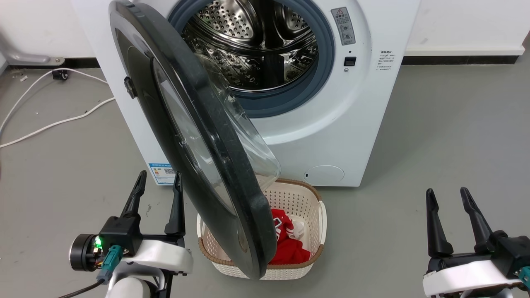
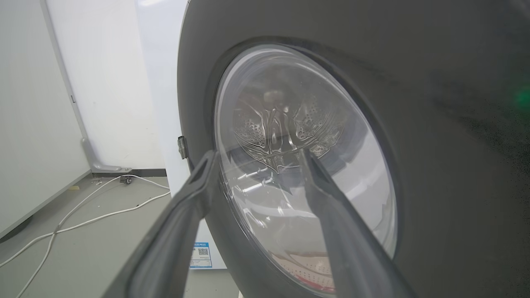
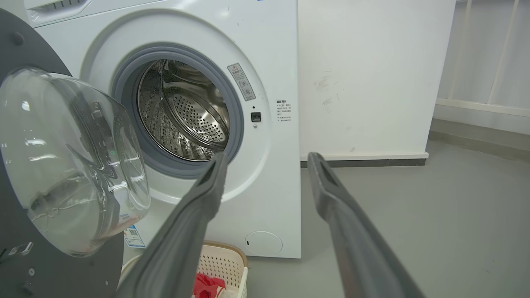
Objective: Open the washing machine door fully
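1 washing machine door [image 1: 194, 136]: glossy black rim, bulging clear glass bowl, standing approx half open, hinge on robot's left. Perforated steel drum [image 1: 256, 37] behind. 1 cream lattice basket [image 1: 319, 215] w/ red cloth [image 1: 290, 244]. Left gripper [image 1: 160, 177] wide, empty, beside door's outer face. Right gripper [image 1: 447, 191] wide, empty, well apart. Left wrist view shows outer face, right wrist shows bowl's inner side.

Warning-triangle sticker [image 1: 343, 25] seen on washer front [image 1: 331, 124]; small print [image 1: 385, 60] unreadable; QR code noted on blue label [image 1: 162, 173].
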{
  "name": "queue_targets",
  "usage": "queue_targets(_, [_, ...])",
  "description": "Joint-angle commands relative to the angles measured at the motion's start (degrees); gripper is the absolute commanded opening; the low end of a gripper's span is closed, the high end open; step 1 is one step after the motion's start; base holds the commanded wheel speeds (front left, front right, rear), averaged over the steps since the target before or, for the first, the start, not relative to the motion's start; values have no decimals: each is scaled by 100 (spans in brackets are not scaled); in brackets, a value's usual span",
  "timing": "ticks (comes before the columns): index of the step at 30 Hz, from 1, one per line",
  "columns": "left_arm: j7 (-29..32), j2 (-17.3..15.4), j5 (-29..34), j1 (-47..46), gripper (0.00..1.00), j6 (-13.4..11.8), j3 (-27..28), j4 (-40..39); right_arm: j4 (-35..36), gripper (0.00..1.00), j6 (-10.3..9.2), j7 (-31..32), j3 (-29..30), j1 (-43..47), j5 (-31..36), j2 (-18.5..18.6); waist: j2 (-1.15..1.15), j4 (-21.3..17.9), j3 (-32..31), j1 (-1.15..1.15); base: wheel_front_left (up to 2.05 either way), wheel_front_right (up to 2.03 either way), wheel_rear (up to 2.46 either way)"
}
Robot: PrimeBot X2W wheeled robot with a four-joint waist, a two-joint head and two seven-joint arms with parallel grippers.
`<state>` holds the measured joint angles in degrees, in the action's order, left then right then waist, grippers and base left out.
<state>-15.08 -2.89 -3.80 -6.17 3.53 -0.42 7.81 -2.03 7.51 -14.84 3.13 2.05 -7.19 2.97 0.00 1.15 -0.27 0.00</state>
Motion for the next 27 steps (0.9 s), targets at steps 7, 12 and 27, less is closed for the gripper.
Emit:
queue_targets(7, [-14,2,62,29,100,47,29,-19,-87,100,-4,-33,27,-110,-24,-16,0,-26,3,0,0,0,0])
queue_targets(12, [-14,2,89,7,62,58,34,-26,-113,100,-4,-34,38,-145,-82,-16,0,-32,27,0,0,0,0])
queue_targets(27, [-14,2,22,-230,0,67,119,-619,-112,100,-4,-35,26,-171,-142,-17,0,-2,48,0,0,0,0])
